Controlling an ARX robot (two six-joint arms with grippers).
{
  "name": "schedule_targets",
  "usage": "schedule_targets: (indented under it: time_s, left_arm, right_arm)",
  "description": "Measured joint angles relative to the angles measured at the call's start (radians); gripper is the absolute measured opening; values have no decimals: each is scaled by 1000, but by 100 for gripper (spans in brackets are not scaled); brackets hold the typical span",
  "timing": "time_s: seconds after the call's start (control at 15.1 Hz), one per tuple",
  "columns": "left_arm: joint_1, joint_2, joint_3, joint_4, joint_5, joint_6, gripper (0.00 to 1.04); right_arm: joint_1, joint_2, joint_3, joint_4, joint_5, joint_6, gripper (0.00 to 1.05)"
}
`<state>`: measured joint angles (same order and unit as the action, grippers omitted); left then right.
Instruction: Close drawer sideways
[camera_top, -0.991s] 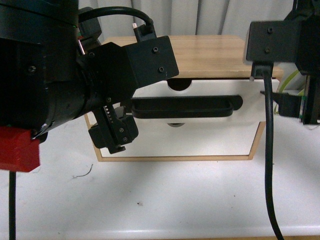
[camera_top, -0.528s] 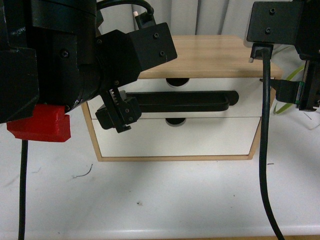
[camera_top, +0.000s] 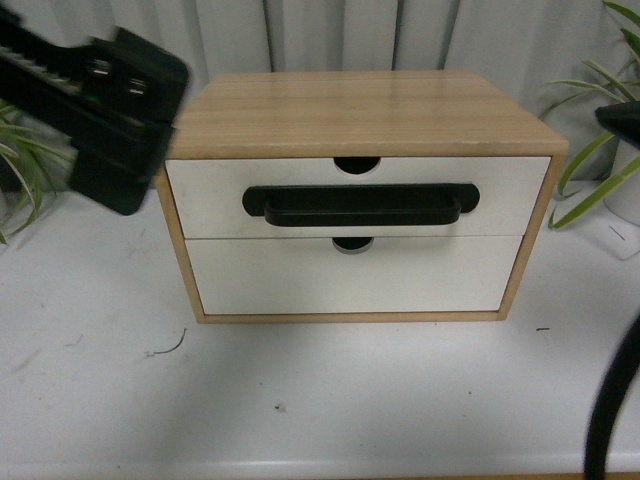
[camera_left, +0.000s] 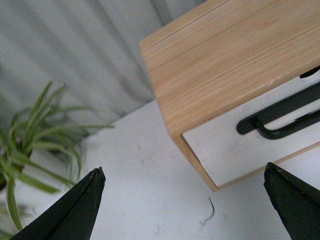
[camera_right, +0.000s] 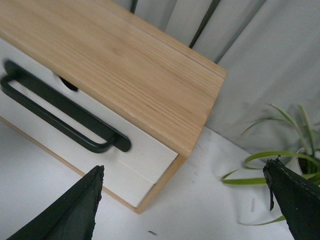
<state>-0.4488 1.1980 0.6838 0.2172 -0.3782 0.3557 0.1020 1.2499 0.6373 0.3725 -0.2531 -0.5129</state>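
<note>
The drawer (camera_top: 210, 195) is the upper one in a small wooden cabinet (camera_top: 350, 110). It has a white front, a long black bar handle (camera_top: 360, 206) and a half-round notch (camera_top: 357, 165), and sits flush with the cabinet. My left gripper (camera_top: 115, 115) is blurred, up and left of the cabinet, touching nothing. In the left wrist view it (camera_left: 182, 172) is open and empty, with the drawer (camera_left: 225, 145) beyond. My right gripper (camera_right: 183, 170) is open and empty, off the cabinet's right side, clear of the drawer (camera_right: 150, 150) and handle (camera_right: 60, 107).
A plain white handleless drawer front (camera_top: 350, 280) lies below. The cabinet stands on a white table (camera_top: 320, 400). Green plants stand at the left (camera_top: 15, 190) and right (camera_top: 590, 180). A black cable (camera_top: 610, 400) hangs at the right edge. Grey curtains hang behind.
The drawer has gone from pulled out to flush in the cabinet. My left gripper has left the drawer front for the upper left. My right arm has moved out to the right edge.
</note>
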Motion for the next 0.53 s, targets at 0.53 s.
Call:
schedule_targets:
  time_s: [0.53]
  left_arm:
    - [343, -617, -235, -322, 96, -352, 95]
  right_arm:
    - [-127, -585, -264, -154, -56, 621, 97]
